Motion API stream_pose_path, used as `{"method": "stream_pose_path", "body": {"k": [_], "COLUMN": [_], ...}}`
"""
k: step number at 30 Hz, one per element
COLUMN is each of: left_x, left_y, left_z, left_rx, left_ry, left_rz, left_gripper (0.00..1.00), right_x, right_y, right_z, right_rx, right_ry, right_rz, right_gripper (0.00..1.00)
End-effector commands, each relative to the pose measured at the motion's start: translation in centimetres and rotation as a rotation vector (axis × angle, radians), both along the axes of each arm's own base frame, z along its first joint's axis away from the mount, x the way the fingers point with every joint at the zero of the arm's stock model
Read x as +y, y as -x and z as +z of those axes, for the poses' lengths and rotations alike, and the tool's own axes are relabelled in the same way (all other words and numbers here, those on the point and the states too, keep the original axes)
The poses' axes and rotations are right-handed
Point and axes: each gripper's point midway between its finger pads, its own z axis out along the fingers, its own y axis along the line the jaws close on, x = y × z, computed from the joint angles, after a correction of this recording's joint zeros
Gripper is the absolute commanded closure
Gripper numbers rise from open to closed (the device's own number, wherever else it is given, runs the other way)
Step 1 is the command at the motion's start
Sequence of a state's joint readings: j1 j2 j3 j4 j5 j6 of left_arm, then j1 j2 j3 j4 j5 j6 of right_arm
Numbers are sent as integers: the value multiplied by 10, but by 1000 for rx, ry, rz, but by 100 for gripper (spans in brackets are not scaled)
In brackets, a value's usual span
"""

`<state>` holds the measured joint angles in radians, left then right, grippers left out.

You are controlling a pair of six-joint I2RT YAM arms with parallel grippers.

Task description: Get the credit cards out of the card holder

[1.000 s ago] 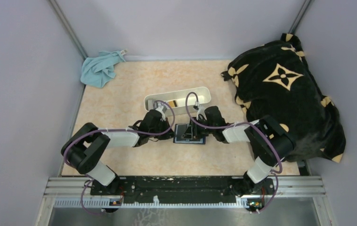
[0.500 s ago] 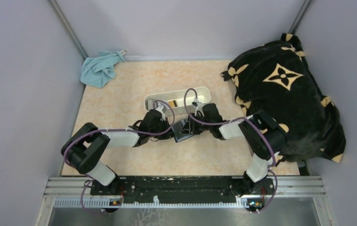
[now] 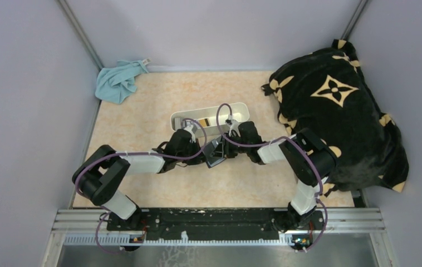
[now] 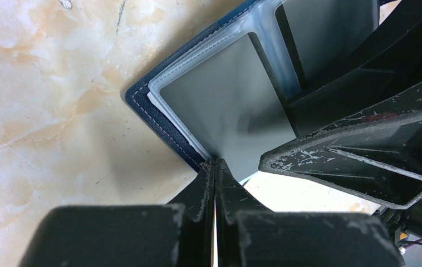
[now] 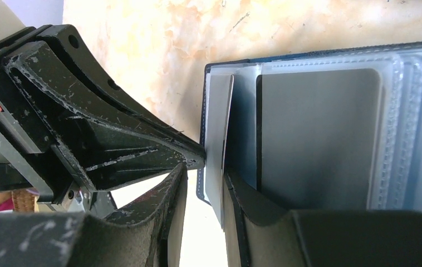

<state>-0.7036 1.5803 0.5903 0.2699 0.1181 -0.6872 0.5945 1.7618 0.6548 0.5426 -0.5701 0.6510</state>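
**Card holder, a small dark navy-blue folding wallet (image 3: 215, 157), tilted up between two grippers**

Sits just in front of the long white oblong plastic tray (image 3: 236, 111), near the middle of the pale marbled tabletop (image 4: 42, 111). Appears raised at one side rather than flat. Lies open, showing a navy cover with a line of stitching round the rim and rounded corners. Carries inside it leaves of clear plastic sleeves (image 5: 403, 128) with ribbed seams. Holds thin grey rectangular plastic credit cards (image 5: 314, 133) in those sleeves, plain-faced, with no print to be made out. Shows two of them side by side from the left wrist.

As for the left gripper (image 4: 215, 167), black with two scuffed fingers: shut tight, fingertips pressed together with no gap. Touches the card holder's stitched rim with its point, at the lower edge of one card sleeve. Cannot be told whether anything thin is nipped there.

As for the right gripper (image 5: 206, 172), black and scuffed likewise: jaws partly apart, set astride the card holder's end edge. Has a pale thin leaf, card or sleeve, edge-on between the fingers (image 5: 236, 200), lying against the one nearer the wallet's middle. Leaves a bright sliver of gap between the other finger and the navy rim, so not clamped on it. Comes close to the left gripper's tip at that same edge.

Elsewhere: crumpled teal cloth (image 3: 118, 80) in the far left corner, and a black blanket with gold flower pattern (image 3: 337, 105) heaped at the right.
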Motion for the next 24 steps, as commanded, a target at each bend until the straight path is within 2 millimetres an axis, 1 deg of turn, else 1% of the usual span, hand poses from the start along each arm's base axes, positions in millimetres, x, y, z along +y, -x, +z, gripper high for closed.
{"method": "stream_pose_path", "body": {"k": [1, 5, 13, 18, 24], "left_x": [40, 40, 46, 48, 48], "left_y": [23, 22, 22, 23, 23], "left_z": [-49, -46, -46, -48, -52], "left_rx": [116, 113, 109, 113, 125], "left_ry": [-191, -189, -204, -201, -194], "left_rz": [31, 33, 42, 48, 46], "left_gripper": [100, 100, 100, 100, 100], "right_x": [11, 20, 30, 24, 3], "right_y": [19, 22, 26, 23, 10], "right_z": [9, 10, 4, 8, 17], "right_rx": [-2, 21, 40, 20, 8], "right_ry": [-50, -89, -82, -63, -76], "right_rz": [100, 114, 135, 126, 76], "right_gripper": [71, 71, 71, 71, 71]}}
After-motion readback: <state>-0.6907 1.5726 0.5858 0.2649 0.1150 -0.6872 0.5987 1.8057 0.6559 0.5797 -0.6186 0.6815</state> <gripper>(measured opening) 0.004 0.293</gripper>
